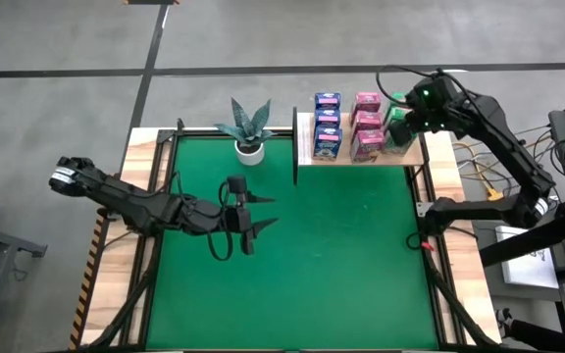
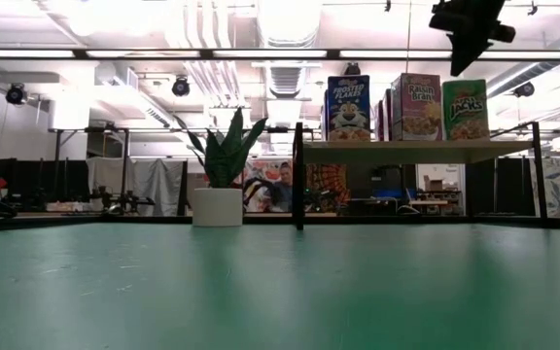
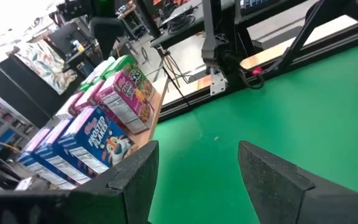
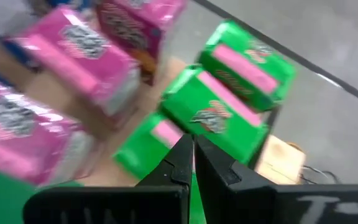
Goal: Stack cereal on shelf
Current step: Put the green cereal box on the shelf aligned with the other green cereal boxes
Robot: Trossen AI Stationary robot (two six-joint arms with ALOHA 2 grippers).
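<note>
The cereal boxes stand in three rows on the light-wood shelf [image 1: 305, 147], at the mat's far right corner: blue [image 1: 327, 123], pink [image 1: 366, 123] and green [image 1: 397, 135]. The low view shows the front blue [image 2: 348, 107], pink [image 2: 414, 107] and green box [image 2: 465, 109] upright on the board [image 2: 406, 151]. My right gripper [image 1: 403, 113] hangs shut above the green row [image 4: 229, 109], clear of it in the low view [image 2: 462, 66]. My left gripper [image 1: 263, 211] hovers open over the mat's middle left, its fingers pointing toward the shelf [image 3: 197, 174].
A potted plant [image 1: 248, 127] in a white pot stands at the mat's far edge, left of the shelf's black upright [image 1: 294, 145]. Cables and a power strip [image 1: 488, 181] lie beyond the table's right edge. Green mat [image 1: 341, 255] spreads between the two arms.
</note>
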